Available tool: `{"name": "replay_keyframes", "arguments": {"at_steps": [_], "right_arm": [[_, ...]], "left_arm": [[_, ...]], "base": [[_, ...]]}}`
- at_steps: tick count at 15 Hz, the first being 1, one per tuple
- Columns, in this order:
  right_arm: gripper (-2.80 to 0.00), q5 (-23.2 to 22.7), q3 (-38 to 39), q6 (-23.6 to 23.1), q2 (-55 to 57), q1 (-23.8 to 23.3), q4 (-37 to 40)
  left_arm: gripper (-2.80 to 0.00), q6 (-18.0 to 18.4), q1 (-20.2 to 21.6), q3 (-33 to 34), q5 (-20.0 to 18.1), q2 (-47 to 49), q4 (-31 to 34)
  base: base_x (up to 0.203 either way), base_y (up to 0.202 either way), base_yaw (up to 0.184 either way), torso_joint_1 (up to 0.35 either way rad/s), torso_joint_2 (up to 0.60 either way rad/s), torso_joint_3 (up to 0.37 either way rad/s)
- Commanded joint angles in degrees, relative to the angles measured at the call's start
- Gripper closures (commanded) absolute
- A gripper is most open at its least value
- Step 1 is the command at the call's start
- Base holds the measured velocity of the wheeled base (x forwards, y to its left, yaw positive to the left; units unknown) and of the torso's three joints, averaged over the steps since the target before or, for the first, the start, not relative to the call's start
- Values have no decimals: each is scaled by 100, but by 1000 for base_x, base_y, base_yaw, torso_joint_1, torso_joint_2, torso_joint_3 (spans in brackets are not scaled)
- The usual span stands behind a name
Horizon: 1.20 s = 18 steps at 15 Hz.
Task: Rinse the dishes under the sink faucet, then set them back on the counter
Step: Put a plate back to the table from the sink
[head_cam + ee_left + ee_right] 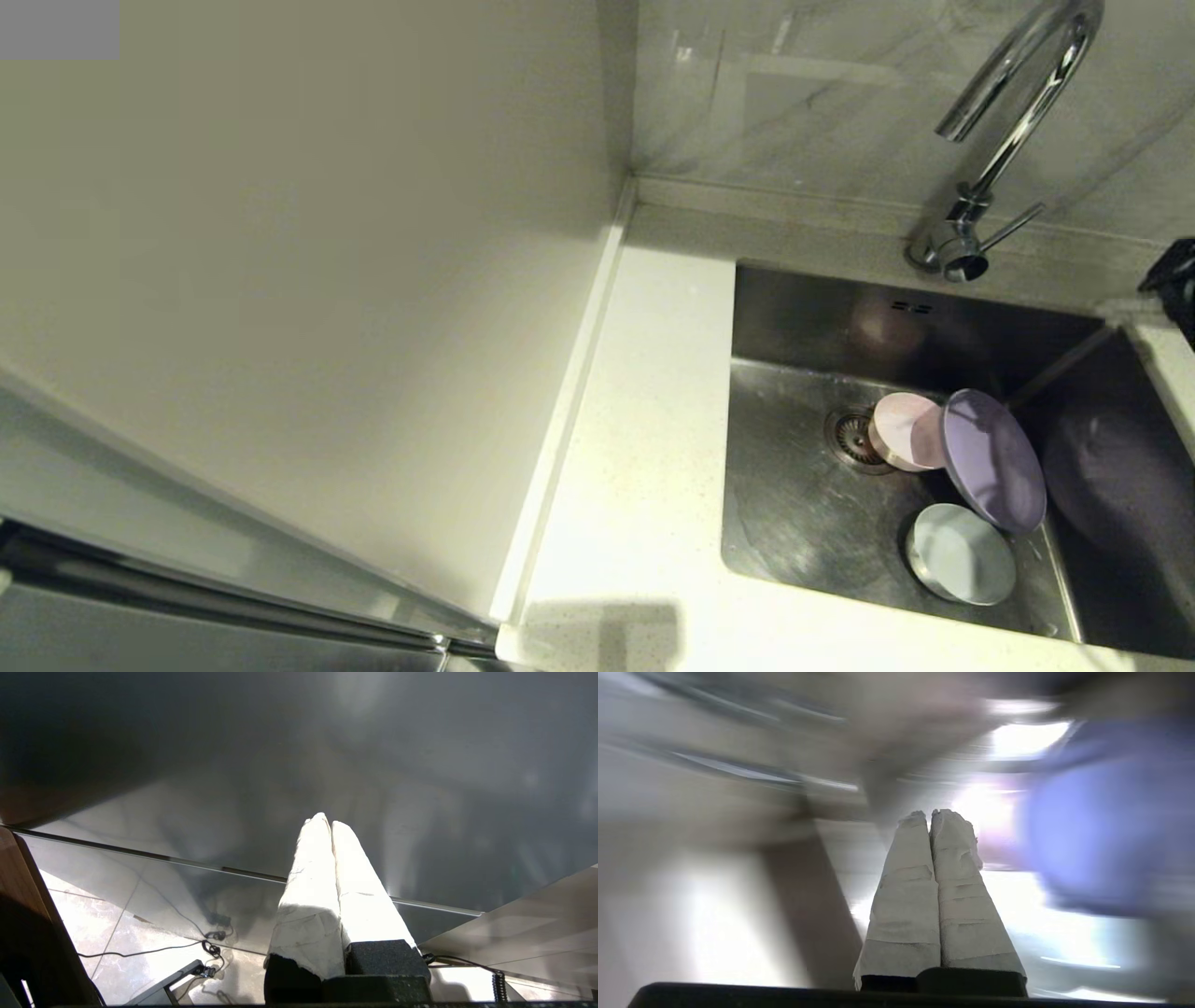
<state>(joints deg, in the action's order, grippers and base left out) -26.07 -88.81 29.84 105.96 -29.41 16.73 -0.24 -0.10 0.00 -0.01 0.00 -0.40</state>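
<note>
Steel sink (794, 523) holds my pink bowl (904, 431), lilac plate (994, 460) leaning beside it, and blue-white bowl (962, 553) nearer. My left gripper (325, 820) and right gripper (930, 814) are both closed, empty.

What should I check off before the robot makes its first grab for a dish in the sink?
1. All three dishes in the sink: ok. The pink bowl, lilac plate and blue-white bowl are there.
2. Plate lying flat: not ok, it leans tilted against the pink bowl.
3. Faucet running: no; no stream shows.
4. Right gripper ready to grasp: not ok, jaws shut.
5. Left gripper out of the way: ok, jaws shut, away from the sink.
6. Room on the counter beside the basin: ok.
</note>
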Motion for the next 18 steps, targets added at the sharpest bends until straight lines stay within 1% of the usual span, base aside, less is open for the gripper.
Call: {"name": "replay_keyframes", "arguments": {"at_steps": [1, 2, 4, 6, 7, 8, 10, 12, 13, 16, 17, 18], "right_arm": [[0, 1223, 862, -2534, -215, -19, 247], [0, 1303, 986, -3173, -233, -25, 286], [0, 1376, 1206, -4861, -199, -100, 303], [0, 1369, 1314, -6259, -77, -167, 258], [0, 1360, 1364, -6705, 11, -173, 124], [0, 1347, 1501, -7055, 54, -160, -13], [0, 1366, 1785, -7838, 14, -53, -65], [0, 1390, 1870, -8261, -123, 196, -50], [-280, 1455, 1885, -8369, -185, 363, -28], [-280, 1581, 1895, -8274, -188, 850, 129], [-280, 1576, 1914, -8035, -123, 1031, 169], [-280, 1582, 1954, -7641, -33, 1228, 183]], "left_arm": [[0, -2, 1, 18, 1, 0, 5], [0, -2, 1, 18, 1, 0, 5], [0, -2, 1, 18, 1, 0, -1], [0, -2, 1, 18, 1, 0, -4], [0, -2, 1, 18, 1, 0, 5], [0, -2, 1, 17, 1, 0, 5], [0, -2, 1, 18, 1, 0, 5], [0, -2, 1, 18, 1, 0, -4], [0, -2, 1, 14, 1, 0, 1], [0, -2, 1, 18, 1, 0, 4], [0, -2, 1, 18, 1, 0, -2], [0, -2, 1, 18, 1, 0, 5]], "base": [[0, 0, 0, 0, 0, 0], [0, 0, 0, 0, 0, 0], [0, 0, 0, 0, 0, 0], [0, 0, 0, 0, 0, 0], [0, 0, 0, 0, 0, 0], [0, 0, 0, 0, 0, 0], [0, 0, 0, 0, 0, 0], [0, 0, 0, 0, 0, 0], [0, 0, 0, 0, 0, 0], [0, 0, 0, 0, 0, 0], [0, 0, 0, 0, 0, 0], [0, 0, 0, 0, 0, 0]]}}
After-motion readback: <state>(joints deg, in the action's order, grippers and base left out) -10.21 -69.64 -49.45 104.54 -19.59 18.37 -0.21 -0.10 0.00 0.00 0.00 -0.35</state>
